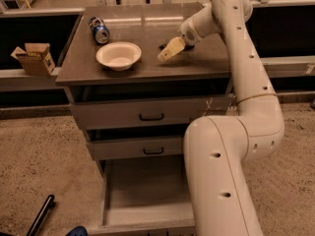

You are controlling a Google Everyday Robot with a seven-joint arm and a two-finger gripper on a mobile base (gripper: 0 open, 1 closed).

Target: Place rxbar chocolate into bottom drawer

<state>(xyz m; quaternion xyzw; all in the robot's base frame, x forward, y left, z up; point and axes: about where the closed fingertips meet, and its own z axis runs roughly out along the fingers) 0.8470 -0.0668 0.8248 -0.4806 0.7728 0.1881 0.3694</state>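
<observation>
My gripper [169, 51] is low over the cabinet top, to the right of the white bowl [118, 55], pointing down and to the left. The rxbar chocolate does not show clearly; only a small dark patch lies on the top right beside the gripper's tip. The bottom drawer [147, 193] is pulled out wide below the two upper drawers, and its flat grey floor is bare. My arm runs from the lower right up over the cabinet's right side and hides part of the drawer's right edge.
A blue soda can [100, 30] lies on its side at the back left of the cabinet top [206, 58]. A cardboard box [34, 58] sits on a ledge to the left. A black bar [42, 215] lies on the floor at the lower left.
</observation>
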